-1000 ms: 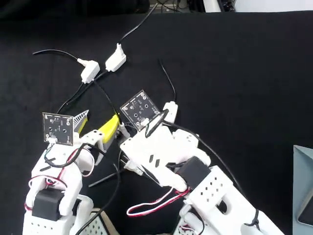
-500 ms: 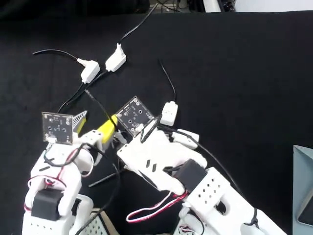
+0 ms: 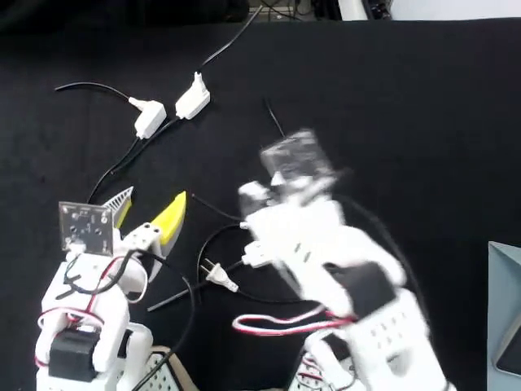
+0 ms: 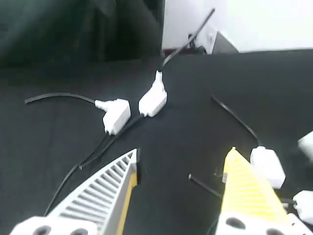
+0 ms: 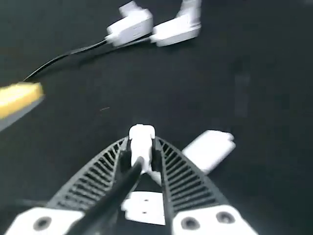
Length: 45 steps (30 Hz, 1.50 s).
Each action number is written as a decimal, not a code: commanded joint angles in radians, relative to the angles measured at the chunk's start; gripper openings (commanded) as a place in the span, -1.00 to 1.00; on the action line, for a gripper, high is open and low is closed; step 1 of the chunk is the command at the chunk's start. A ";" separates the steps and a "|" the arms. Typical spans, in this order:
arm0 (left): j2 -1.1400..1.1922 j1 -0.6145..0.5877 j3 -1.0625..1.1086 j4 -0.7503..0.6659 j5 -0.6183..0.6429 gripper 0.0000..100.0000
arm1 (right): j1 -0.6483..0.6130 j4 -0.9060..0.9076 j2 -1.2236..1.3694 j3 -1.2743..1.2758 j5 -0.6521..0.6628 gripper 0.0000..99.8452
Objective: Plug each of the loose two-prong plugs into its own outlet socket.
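Observation:
My right gripper (image 5: 141, 139) is shut on a small white plug (image 5: 141, 145) whose black cord trails back over the wrist. A white outlet socket (image 5: 209, 149) lies on the black cloth just beside its fingers. Two more white sockets (image 3: 149, 119) (image 3: 193, 99) lie side by side at the far left, ahead of both grippers. A loose two-prong plug (image 3: 218, 277) rests on the cloth between the arms. My left gripper (image 3: 151, 204) stands open and holds nothing, with its grey finger (image 4: 105, 191) and yellow finger (image 4: 244, 191) wide apart.
Black cords (image 3: 122, 159) run from the far sockets toward the left arm, and another loops near the loose plug. A thin black cord (image 3: 167, 301) lies by the left arm. A grey box (image 3: 506, 309) sits at the right edge.
The right arm swung right and away from the left arm, uncovering the loose plug on the cloth. The left arm drew back a little toward its base.

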 commanded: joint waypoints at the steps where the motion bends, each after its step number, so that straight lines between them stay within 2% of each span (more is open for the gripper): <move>1: 0.115 -0.012 -0.024 -0.029 -0.025 -0.44 | 0.176 0.121 -0.114 -0.128 0.011 -0.98; 4: 0.256 0.010 -0.025 -0.074 -0.086 -0.44 | 0.276 0.129 -0.143 -0.113 0.061 -0.97; 8: 0.482 0.145 -0.084 -0.072 -0.152 -0.44 | 0.368 0.124 -0.142 -0.091 0.069 -0.97; 14: 0.815 0.295 -0.249 -0.066 -0.163 -0.43 | 0.465 0.124 -0.151 -0.090 0.098 -0.97; 19: 1.114 0.369 -0.390 -0.074 -0.203 -0.38 | 0.512 0.126 -0.151 -0.090 0.104 -0.97; 28: 1.560 0.426 -0.613 -0.081 -0.245 -0.38 | 0.528 0.132 -0.148 -0.088 0.104 -0.97; 34: 1.692 0.470 -0.656 -0.176 -0.245 -0.38 | 0.528 0.129 -0.151 -0.068 0.104 -0.97; 45: 1.692 0.507 -0.656 -0.201 -0.247 -0.38 | 0.525 0.124 -0.151 -0.056 0.106 -0.97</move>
